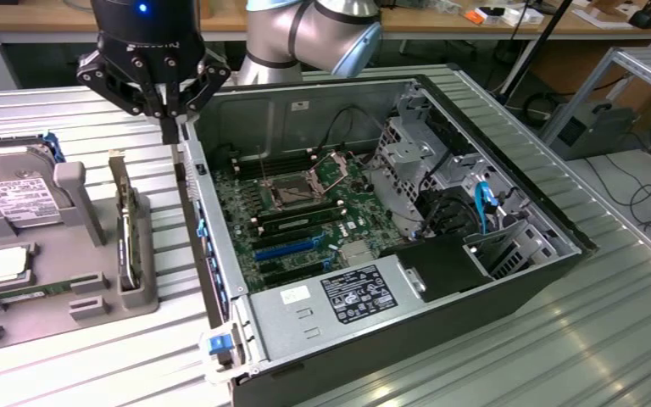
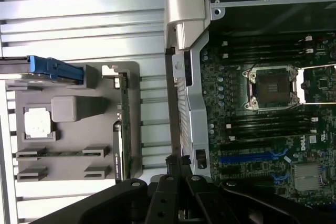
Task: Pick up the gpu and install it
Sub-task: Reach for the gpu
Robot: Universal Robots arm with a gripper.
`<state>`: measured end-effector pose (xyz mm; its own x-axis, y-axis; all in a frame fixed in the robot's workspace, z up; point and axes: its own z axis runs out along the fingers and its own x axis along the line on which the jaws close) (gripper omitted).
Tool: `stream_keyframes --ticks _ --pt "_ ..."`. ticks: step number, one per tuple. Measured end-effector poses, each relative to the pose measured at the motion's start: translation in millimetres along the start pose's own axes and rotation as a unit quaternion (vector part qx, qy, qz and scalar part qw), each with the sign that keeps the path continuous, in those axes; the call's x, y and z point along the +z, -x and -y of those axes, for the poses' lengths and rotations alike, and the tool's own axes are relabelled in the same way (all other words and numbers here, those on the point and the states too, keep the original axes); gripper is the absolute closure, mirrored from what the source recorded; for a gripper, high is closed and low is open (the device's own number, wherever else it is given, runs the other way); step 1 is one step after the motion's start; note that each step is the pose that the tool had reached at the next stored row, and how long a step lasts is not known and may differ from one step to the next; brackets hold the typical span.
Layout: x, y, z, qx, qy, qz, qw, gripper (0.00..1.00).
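Observation:
The gpu stands on its long edge in a slot of the grey holder, thin and dark with a silver bracket at its far end. From the wrist camera the gpu appears edge-on as a narrow green-black strip. My gripper hangs shut and empty above the left wall of the open computer case, just to the exterior view's right of the card and higher than it. In the wrist view my gripper points down at that case wall.
The holder also carries a silver hard drive and a square processor chip. Inside the case lie the motherboard with blue slots, an open CPU socket and a drive cage.

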<state>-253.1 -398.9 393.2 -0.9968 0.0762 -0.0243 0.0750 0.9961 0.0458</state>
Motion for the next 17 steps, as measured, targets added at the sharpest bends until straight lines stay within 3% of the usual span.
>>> stream_keyframes --ticks 17 --pt "-0.2 -10.2 0.8 0.0 0.0 0.0 1.0 0.89"
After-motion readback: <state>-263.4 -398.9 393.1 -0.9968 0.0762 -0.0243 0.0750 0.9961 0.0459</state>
